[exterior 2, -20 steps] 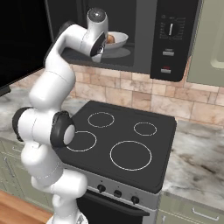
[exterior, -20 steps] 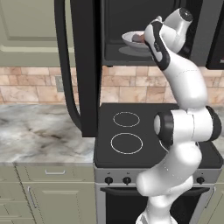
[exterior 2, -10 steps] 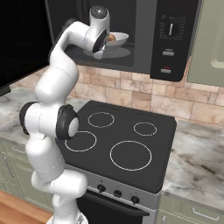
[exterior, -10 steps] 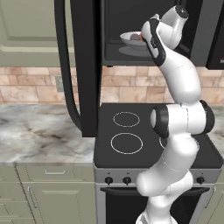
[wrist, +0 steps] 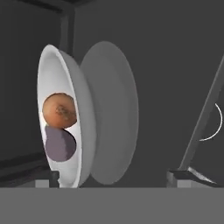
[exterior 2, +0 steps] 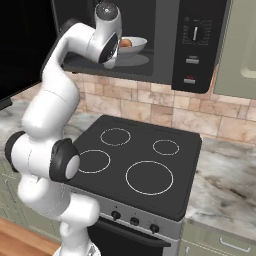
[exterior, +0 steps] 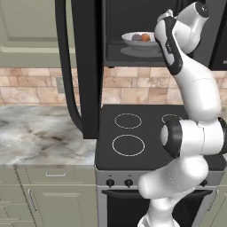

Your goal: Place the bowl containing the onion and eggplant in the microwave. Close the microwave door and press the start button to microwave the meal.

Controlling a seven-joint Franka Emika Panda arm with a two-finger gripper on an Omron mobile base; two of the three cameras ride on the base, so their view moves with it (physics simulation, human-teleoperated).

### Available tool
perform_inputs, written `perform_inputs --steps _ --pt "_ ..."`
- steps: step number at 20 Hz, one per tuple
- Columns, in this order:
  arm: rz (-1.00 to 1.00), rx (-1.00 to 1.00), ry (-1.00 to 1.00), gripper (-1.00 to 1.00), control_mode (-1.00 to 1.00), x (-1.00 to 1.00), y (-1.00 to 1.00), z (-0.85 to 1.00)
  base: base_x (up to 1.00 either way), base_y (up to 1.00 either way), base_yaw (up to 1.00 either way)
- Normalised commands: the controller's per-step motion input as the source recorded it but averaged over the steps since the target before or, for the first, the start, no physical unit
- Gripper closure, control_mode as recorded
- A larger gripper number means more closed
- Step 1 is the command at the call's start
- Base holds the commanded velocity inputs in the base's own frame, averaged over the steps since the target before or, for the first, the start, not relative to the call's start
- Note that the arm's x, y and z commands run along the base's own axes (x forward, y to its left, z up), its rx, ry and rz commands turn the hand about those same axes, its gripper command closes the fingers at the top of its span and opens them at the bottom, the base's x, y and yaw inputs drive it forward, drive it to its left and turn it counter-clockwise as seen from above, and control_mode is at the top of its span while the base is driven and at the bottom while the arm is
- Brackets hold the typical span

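Microwave door (exterior: pixel 86 66) stands swung wide at far left, edge-on to the base, its long curved bar handle (exterior: pixel 67 66) running vertically down the near face. Judged stiff and hinged, light to swing; best pushed on the flat panel or the bar near its free edge, away from the hinge. Its long axis is upright.

Marble desk (exterior: pixel 40 137) lies left of the stove (exterior: pixel 133 133), below the door.

Microwave (exterior 2: pixel 165 40) hangs above the stove, cavity open. The bowl (exterior: pixel 141 40) sits inside on the round turntable plate (wrist: pixel 111 113), rim up, resting level. Onion (exterior: pixel 145 37) and eggplant (wrist: pixel 60 143) lie in it side by side, touching; the eggplant's cap end is hidden, so I cannot tell its heading. Bowl looks glossy, rigid, likely slippery and breakable; its rim would be the hold.

Gripper (wrist: pixel 114 177) is just outside the cavity mouth, right of the bowl. Fingers (wrist: pixel 54 178) stand spread wide, clamped on nothing, clear of the bowl.

Control panel (exterior 2: pixel 196 45) with start button is at the microwave's right end.
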Motion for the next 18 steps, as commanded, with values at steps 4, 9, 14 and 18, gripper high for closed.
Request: perform_inputs --steps 4,9,14,18 --pt "0.00 -0.09 -0.31 -1.00 -1.00 -1.00 0.21 -0.48 0.00 0.00 0.00" --pt "0.03 -0.13 -0.09 -1.00 -1.00 -0.93 0.06 -0.01 0.00 0.00 0.00" --pt "0.19 -0.30 0.00 -1.00 -1.00 -1.00 0.00 0.35 0.00 0.00 0.00" --pt "0.20 -0.44 0.00 -1.00 -1.00 -0.99 0.00 0.65 0.00 0.00 0.00"
